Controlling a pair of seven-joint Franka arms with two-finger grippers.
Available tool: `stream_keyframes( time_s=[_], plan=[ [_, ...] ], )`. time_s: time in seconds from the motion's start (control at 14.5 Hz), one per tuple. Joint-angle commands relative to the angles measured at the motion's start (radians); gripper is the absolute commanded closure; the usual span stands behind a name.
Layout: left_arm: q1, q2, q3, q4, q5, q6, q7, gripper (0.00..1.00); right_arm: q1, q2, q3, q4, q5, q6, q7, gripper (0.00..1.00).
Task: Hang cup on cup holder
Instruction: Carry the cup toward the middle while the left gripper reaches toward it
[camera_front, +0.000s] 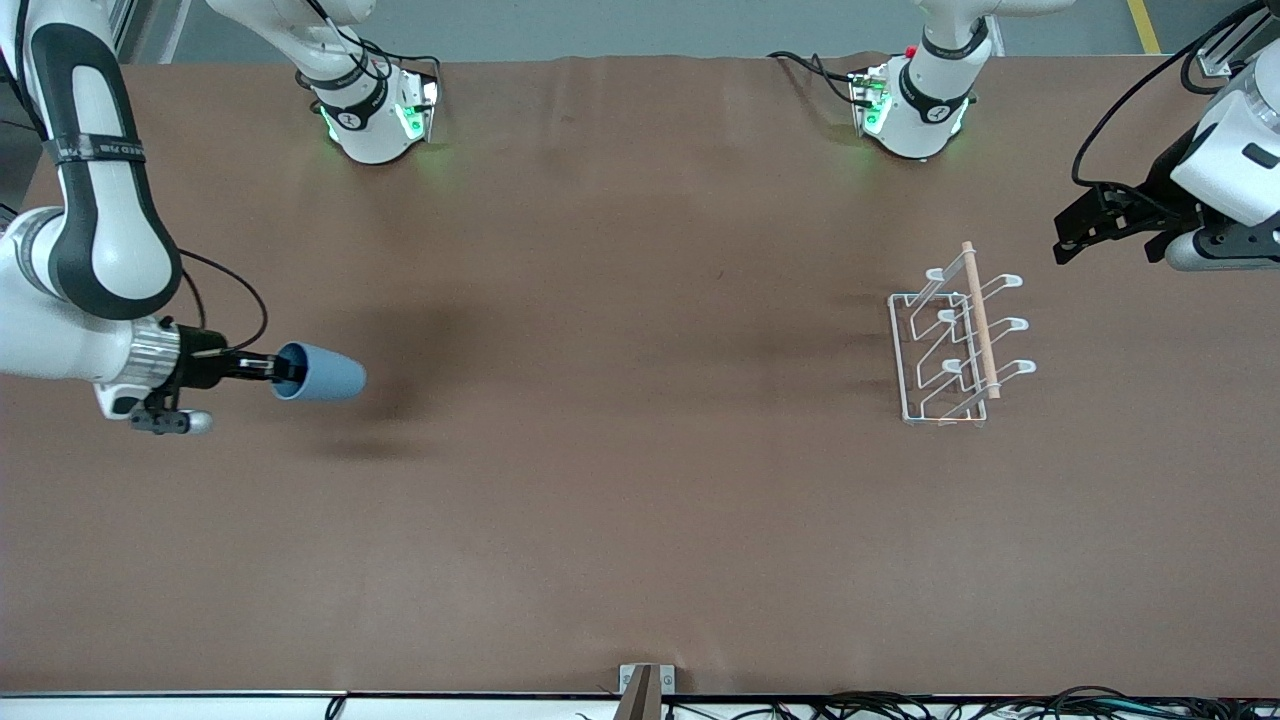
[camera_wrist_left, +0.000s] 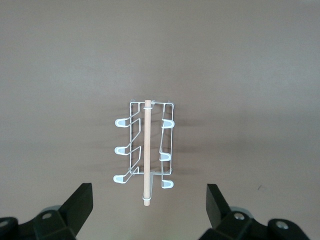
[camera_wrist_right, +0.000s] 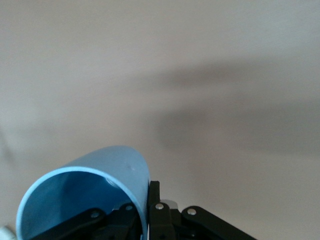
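My right gripper (camera_front: 268, 368) is shut on the rim of the blue-grey cup (camera_front: 320, 373) and holds it on its side above the table at the right arm's end. In the right wrist view the cup (camera_wrist_right: 100, 185) has one finger inside its mouth and one outside its wall. The cup holder (camera_front: 955, 340), a white wire rack with looped prongs and a wooden rod on top, stands on the table toward the left arm's end. My left gripper (camera_front: 1075, 232) is open and empty, up in the air beside the rack. The rack (camera_wrist_left: 146, 152) shows between its open fingers.
The brown table (camera_front: 620, 480) spreads wide between the cup and the rack. The two arm bases (camera_front: 375, 115) stand along the table edge farthest from the front camera. Cables lie along the nearest edge.
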Motion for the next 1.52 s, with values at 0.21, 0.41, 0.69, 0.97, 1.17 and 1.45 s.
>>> stream_keyframes(
  time_s=[0.21,0.41,0.69,0.97,1.17,1.45],
  plan=[
    [-0.006,-0.006,-0.001,0.016,-0.009,-0.004,0.039,0.00,0.169,-0.035,-0.003,-0.076,0.373,-0.012,0.060,1.00],
    [-0.014,-0.004,-0.024,0.027,-0.008,-0.004,0.213,0.00,0.281,-0.053,-0.003,-0.094,0.538,-0.012,0.139,1.00],
    [-0.042,0.010,-0.054,0.046,-0.076,-0.005,0.431,0.00,0.401,-0.052,-0.003,-0.143,0.738,-0.028,0.166,1.00],
    [-0.054,0.034,-0.128,0.047,-0.188,-0.005,0.579,0.00,0.421,-0.050,-0.003,-0.157,0.789,-0.178,0.191,0.99],
    [-0.054,0.109,-0.198,0.049,-0.380,-0.005,0.585,0.00,0.441,-0.055,-0.003,-0.160,0.807,-0.185,0.189,0.99],
    [-0.056,0.235,-0.356,0.079,-0.466,0.008,0.614,0.00,0.518,-0.053,-0.004,-0.159,0.893,-0.098,0.189,0.99]
  ],
)
